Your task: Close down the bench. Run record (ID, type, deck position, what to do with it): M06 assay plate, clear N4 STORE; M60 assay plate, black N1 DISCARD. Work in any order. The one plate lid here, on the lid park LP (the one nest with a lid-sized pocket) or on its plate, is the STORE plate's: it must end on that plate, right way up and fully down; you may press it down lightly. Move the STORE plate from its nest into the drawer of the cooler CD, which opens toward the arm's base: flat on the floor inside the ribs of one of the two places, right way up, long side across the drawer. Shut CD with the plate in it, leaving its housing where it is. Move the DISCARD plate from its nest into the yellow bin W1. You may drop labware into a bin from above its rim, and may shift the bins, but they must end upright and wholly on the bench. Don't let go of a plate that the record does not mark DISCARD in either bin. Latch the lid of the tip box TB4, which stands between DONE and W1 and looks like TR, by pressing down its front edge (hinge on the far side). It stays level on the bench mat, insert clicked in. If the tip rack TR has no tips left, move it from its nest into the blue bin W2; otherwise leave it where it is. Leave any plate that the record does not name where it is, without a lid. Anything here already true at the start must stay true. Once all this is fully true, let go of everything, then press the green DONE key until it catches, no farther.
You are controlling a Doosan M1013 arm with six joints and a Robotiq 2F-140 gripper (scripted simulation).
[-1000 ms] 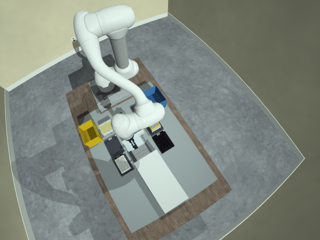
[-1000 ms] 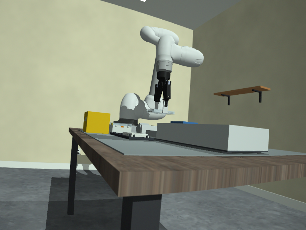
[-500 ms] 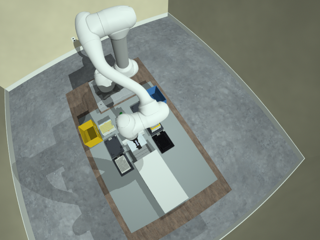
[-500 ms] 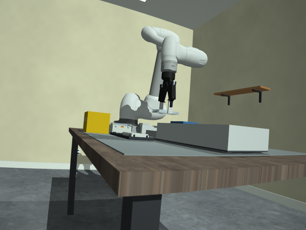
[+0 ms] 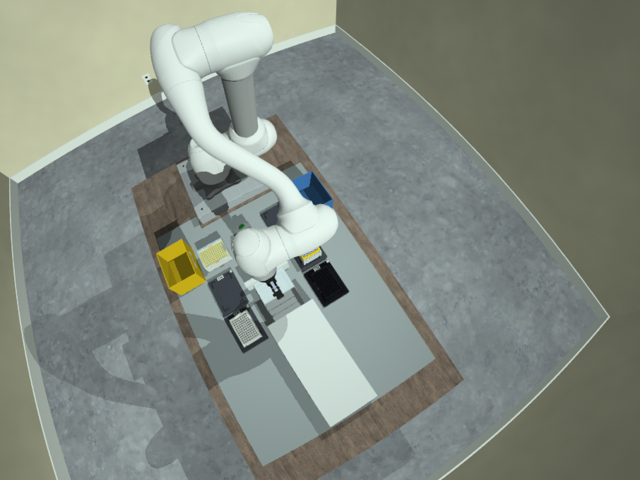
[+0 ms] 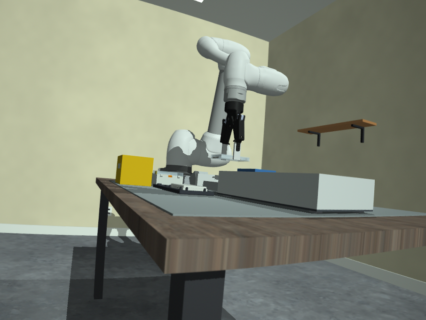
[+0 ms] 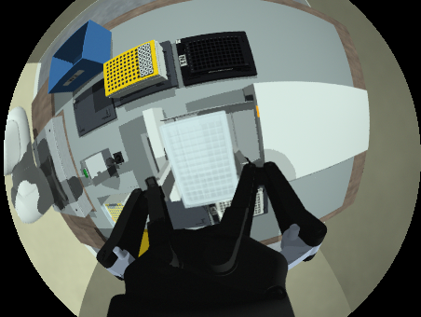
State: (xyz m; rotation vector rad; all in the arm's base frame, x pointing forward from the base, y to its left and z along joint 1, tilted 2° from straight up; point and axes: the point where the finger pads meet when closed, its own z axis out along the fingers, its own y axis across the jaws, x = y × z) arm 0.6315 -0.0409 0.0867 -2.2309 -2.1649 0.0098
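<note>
The black two-finger gripper point(image 6: 233, 147) hung pointing straight down from the white jointed arm point(image 5: 242, 154), its fingers pinched on a clear, pale rectangular plate with a fine grid of wells point(image 7: 205, 158). In the exterior view that plate point(image 6: 233, 157) sat level near the frame's centre, held in the air well above the grey bench mat point(image 6: 206, 204), just left of the long grey-white box housing of the cooler point(image 6: 295, 191). In the top view the plate point(image 5: 270, 291) lay at the middle of the frame, over the open ribbed drawer point(image 5: 281, 307) that stuck out from the upper-left end of the housing point(image 5: 326, 356). Whether a lid covered the plate could not be told.

Right of the gripper in the top view, a black well plate point(image 5: 326, 284) rested in its nest, and just above it stood a yellow tip rack point(image 5: 311, 254), partly under the arm's wrist. A blue open bin point(image 5: 312, 188) stood above these. At the left of the frame stood a yellow open bin point(image 5: 178, 265), with a pale box showing rows of yellowish tips point(image 5: 212, 254) just to its right. A small green key point(image 5: 241, 226) showed above the wrist. Below the yellow bin lay a dark grey square nest point(image 5: 227, 293), and below that a white well plate in a dark nest point(image 5: 244, 329).

The mat lay on a brown wooden table point(image 6: 240, 241). A wooden wall shelf point(image 6: 337, 125) hung at the right of the exterior view.
</note>
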